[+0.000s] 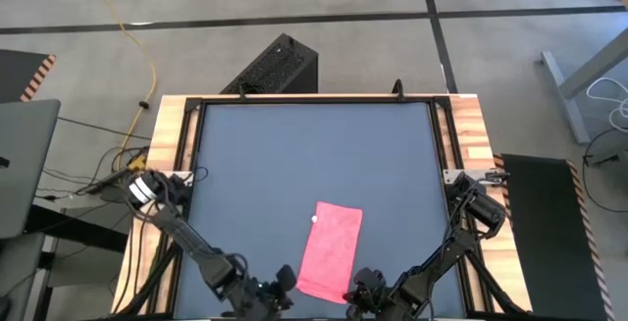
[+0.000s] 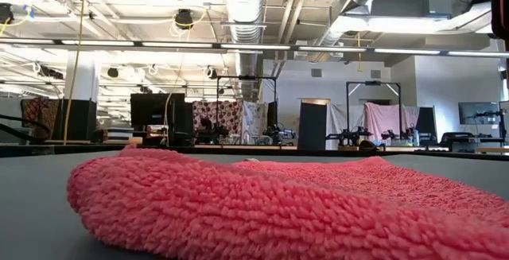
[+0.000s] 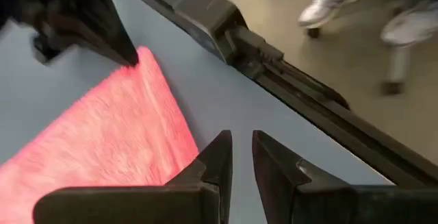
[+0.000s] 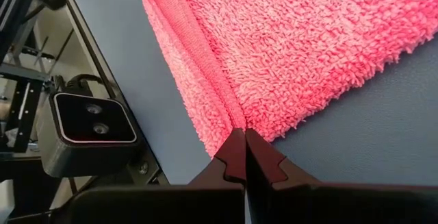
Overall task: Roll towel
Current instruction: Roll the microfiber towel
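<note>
Towel [image 1: 331,248]: a bright pink cloth is laid flat on the dark grey surface [image 1: 294,154], toward its near edge and between the two arms; it is set at a slight slant, and its near end is turned up into a small fold.
Towel, low view [image 2: 262,204]: the fluffy pile is seen close up, filling the lower part of the picture; the near end is humped up.
Right tool [image 4: 245,157]: its two dark fingers are pressed together at the tips, and the folded near corner of the towel [image 4: 287,53] is met there; the hem appears to be pinched between the tips, though the contact itself is hidden.
Left tool [image 3: 241,157]: its fingers are parted by a narrow gap with nothing between them; it is held just beside the towel's [image 3: 109,142] near edge, over bare surface.
Other arm, left wrist view: the right tool [image 3: 126,54] is seen at the towel's near corner.
Camera [image 4: 92,125]: a small dark unit is mounted at the near edge of the surface.
</note>
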Controlling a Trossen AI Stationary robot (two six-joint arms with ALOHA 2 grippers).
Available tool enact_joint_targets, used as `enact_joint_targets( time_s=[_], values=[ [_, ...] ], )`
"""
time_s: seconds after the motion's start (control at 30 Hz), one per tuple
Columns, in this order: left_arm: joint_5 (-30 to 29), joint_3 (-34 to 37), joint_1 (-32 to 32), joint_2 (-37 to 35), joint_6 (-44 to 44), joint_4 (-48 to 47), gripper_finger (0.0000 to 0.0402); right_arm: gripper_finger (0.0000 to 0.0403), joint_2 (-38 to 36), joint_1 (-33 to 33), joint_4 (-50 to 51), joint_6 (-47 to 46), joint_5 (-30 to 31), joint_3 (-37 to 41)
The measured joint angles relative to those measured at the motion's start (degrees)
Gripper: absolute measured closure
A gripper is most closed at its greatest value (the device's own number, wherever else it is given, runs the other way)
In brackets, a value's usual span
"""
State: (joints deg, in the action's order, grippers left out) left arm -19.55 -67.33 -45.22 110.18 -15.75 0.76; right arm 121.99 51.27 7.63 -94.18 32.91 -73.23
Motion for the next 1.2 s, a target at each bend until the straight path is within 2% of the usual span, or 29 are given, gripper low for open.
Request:
enact_joint_targets(
  time_s=[0.13, 0.3, 0.4, 0.6, 0.73, 0.83, 1.2],
  values=[
    [-3.7, -0.6, 0.5, 1.5, -0.6, -0.1, 0.0353, 0.0388, 0.0, 0.0, 0.0, 0.2, 0.0, 0.0],
    [-1.0, -0.7, 2.2, 1.6, -0.3, -0.2, 0.0346, 0.0388, 0.0, -0.1, 0.0, 0.9, 0.0, 0.0],
    [2.8, -0.8, 3.4, 2.2, 0.4, 0.3, 0.0322, 0.0388, 0.1, -0.3, 0.0, 1.1, 0.0, 0.0],
    [-0.5, -0.8, 4.3, 2.6, 2.6, 0.4, 0.0253, 0.0388, 0.1, -0.5, -0.2, 1.7, 0.0, 0.0],
    [2.5, -0.8, 4.6, 4.0, 2.7, 0.9, 0.0228, 0.0388, 0.1, -0.6, -0.2, 2.0, 0.0, 0.0],
    [3.4, -0.8, 4.6, 5.3, 2.6, 1.7, 0.0226, 0.0388, 0.1, -0.8, -0.3, 2.6, 0.0, 0.0],
    [0.3, -0.9, 5.4, 5.3, 4.9, 0.7, 0.0252, 0.0388, 0.1, -0.9, -0.4, 2.6, 0.0, 0.0]
  ],
)
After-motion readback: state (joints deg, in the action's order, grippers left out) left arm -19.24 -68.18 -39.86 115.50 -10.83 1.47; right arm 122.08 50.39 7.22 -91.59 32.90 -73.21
